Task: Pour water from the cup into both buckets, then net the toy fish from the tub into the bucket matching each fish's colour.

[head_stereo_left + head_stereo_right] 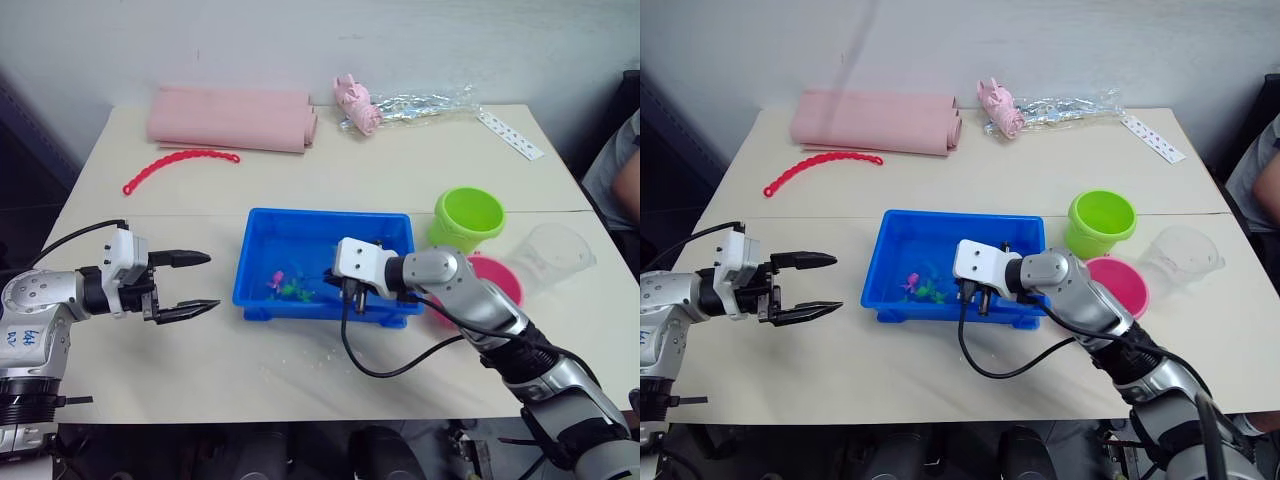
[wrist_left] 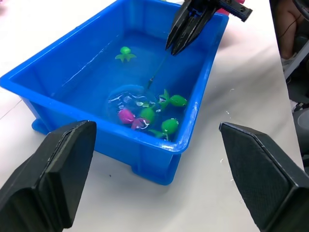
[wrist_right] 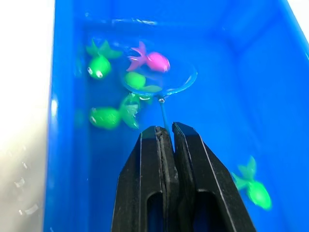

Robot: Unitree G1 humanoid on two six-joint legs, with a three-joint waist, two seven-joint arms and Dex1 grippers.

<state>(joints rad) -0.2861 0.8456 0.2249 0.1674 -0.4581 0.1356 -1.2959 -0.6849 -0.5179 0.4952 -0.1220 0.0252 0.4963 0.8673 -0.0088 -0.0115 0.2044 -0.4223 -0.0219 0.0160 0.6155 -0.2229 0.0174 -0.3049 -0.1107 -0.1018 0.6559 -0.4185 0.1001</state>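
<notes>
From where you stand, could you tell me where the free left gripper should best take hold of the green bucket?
Probably the green bucket by its open rim, from above: it stands upright and the pink bucket crowds its near side.

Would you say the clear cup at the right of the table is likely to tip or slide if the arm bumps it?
Probably yes. The cup looks thin-walled and empty, so likely light. It stands upright on smooth table beside the pink bucket, so a nudge may slide it. Its rim looks wider than its base, so it could topple.
</notes>
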